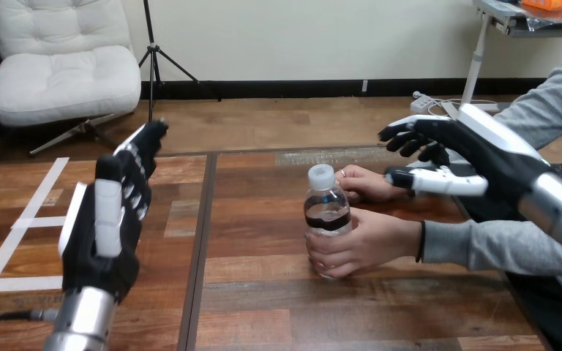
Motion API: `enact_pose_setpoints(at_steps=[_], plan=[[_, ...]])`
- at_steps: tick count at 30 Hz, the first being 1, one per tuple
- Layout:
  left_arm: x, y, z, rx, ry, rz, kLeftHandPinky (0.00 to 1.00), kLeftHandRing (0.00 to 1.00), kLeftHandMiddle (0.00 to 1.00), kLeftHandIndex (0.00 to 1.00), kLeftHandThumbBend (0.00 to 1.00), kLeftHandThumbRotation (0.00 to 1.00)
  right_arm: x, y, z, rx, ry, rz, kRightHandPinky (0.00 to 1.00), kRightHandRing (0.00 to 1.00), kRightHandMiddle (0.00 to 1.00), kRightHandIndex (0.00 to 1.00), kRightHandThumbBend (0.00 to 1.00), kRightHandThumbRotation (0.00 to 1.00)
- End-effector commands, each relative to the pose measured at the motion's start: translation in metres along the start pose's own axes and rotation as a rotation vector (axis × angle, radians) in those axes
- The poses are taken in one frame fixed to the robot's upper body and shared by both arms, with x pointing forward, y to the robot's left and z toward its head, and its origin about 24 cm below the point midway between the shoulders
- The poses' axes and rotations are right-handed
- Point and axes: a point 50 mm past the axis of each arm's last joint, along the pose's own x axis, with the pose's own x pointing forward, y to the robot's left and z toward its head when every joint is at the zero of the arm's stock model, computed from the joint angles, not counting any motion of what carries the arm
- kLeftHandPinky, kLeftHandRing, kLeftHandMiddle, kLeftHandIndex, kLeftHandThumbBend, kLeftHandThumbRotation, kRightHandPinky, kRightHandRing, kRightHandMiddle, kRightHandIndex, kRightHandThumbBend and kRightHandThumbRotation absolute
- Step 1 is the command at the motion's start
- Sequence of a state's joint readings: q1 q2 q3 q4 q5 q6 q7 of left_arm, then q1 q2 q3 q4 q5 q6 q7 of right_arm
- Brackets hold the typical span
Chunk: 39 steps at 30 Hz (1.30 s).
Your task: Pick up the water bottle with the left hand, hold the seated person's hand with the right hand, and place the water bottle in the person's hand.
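A clear water bottle (327, 214) with a white cap and dark label stands upright at the table's middle. The person's near hand (362, 245) is wrapped round its lower half. The person's far hand (366, 183) lies on the table just behind the bottle. My left hand (110, 219) is raised at the left, well apart from the bottle, its fingers straight and holding nothing. My right hand (468, 157) hovers at the right above the person's forearms, fingers relaxed and open, thumb pointing toward the bottle, touching nothing that I can see.
The wooden table (263, 307) has a seam running front to back just left of the bottle. White tape lines (22, 227) mark its left part. The person's grey sleeves (497, 245) reach in from the right.
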<state>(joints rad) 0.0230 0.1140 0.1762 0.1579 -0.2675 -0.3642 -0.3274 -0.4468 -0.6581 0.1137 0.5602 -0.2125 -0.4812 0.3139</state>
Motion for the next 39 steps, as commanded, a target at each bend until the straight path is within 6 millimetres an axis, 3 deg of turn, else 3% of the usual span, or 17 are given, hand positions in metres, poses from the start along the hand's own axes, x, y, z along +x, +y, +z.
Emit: enact_pose_setpoints(at_steps=[1, 11, 19, 23, 39], plan=[[0.006, -0.005, 0.02, 0.024, -0.097, -0.021, 0.97, 0.93, 0.89, 0.85, 0.86, 0.98, -0.001, -0.001, 0.013, 0.125, -0.092, -0.124, 0.71, 0.77, 0.79, 0.8, 1.0, 0.99], [-0.002, -0.006, 0.024, 0.043, -0.094, -0.03, 0.95, 0.91, 0.9, 0.86, 0.84, 0.96, -0.012, 0.035, 0.02, 0.642, -0.182, -0.212, 0.83, 0.85, 0.85, 0.85, 1.0, 1.0], [-0.005, -0.009, 0.025, 0.065, -0.088, -0.052, 0.94, 0.91, 0.91, 0.86, 0.82, 0.97, -0.021, 0.055, 0.034, 0.929, -0.207, -0.24, 0.89, 0.87, 0.86, 0.86, 1.0, 1.0], [-0.006, -0.011, 0.026, 0.062, -0.088, -0.052, 0.95, 0.91, 0.9, 0.85, 0.81, 0.96, -0.025, 0.061, 0.043, 1.015, -0.209, -0.261, 0.96, 0.91, 0.88, 0.89, 1.0, 1.0], [-0.018, -0.018, 0.029, 0.013, -0.083, -0.059, 0.97, 0.93, 0.92, 0.89, 0.74, 0.99, -0.044, 0.069, 0.059, 1.124, -0.285, -0.255, 1.0, 0.95, 0.94, 0.94, 1.0, 1.0]])
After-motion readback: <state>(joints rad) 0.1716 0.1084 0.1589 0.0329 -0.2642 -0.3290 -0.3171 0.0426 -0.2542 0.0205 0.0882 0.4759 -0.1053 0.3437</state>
